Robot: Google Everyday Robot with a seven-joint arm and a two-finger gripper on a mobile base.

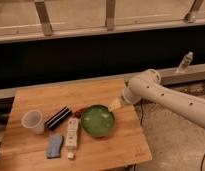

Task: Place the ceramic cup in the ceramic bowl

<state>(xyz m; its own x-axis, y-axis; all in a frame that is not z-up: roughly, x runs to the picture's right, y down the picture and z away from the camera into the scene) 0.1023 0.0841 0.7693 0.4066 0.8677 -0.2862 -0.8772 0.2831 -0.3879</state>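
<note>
The ceramic cup (33, 121), small and pale whitish, stands upright at the left edge of the wooden table (91, 95). The ceramic bowl (97, 121), round, glossy and green, sits right of the table's middle. My gripper (115, 104) hangs at the bowl's upper right rim, at the end of the white arm (166, 97) that reaches in from the right. The gripper is far from the cup, with the bowl between them. Nothing lies in the bowl.
A white rectangular bar (72, 135) lies just left of the bowl. A black oblong object (58, 118) and a blue sponge (55, 146) lie near the cup. A small red thing (81, 111) peeks out behind the bowl. A bottle (184, 62) stands on the ledge at right.
</note>
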